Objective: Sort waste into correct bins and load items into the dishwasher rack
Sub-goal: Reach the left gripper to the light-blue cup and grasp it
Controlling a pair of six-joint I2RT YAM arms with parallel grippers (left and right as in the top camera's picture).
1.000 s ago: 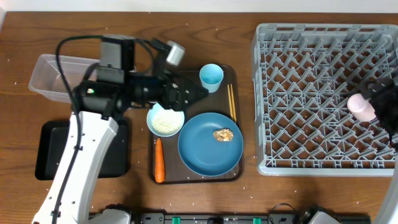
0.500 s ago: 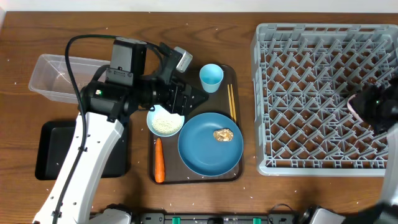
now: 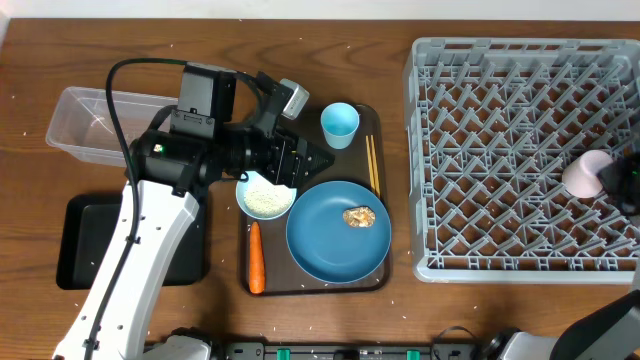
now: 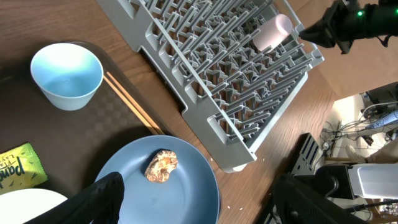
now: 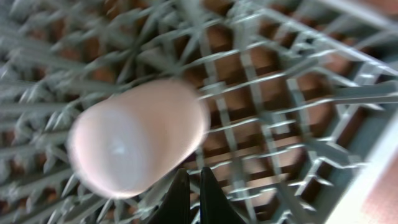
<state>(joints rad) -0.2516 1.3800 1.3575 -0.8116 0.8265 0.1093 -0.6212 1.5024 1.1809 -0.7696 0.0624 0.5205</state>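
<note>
Logging what my screens show, entry by entry.

- My left claw [image 4: 198,180]: spread wide and holding nothing. It hangs over the brown tray [image 3: 300,285], between the bowl [image 3: 243,200] and the blue cup.
- My right claw [image 5: 193,194]: fingers pinched together on nothing (only a sliver shows between them), just beside the pink cup [image 3: 583,172].
- The pink cup: free, lying on its side on the lattice of the rack [image 3: 520,45], near the right wall.
- The plate: on the brown tray, with the food lump [image 3: 358,216] on it.
- The bowl: holds rice [image 3: 267,198] and sits just beside the plate.
- The carrot [image 3: 255,257]: on the brown tray, left of the plate.
- The blue cup [image 3: 340,124]: upright at the tray's far end, with the chopsticks [image 3: 372,165] alongside.
- The packet [image 4: 18,167]: beside the bowl.
- The tub [image 3: 60,130] and the black tray [image 3: 80,250]: on the table, left of the brown tray.
</note>
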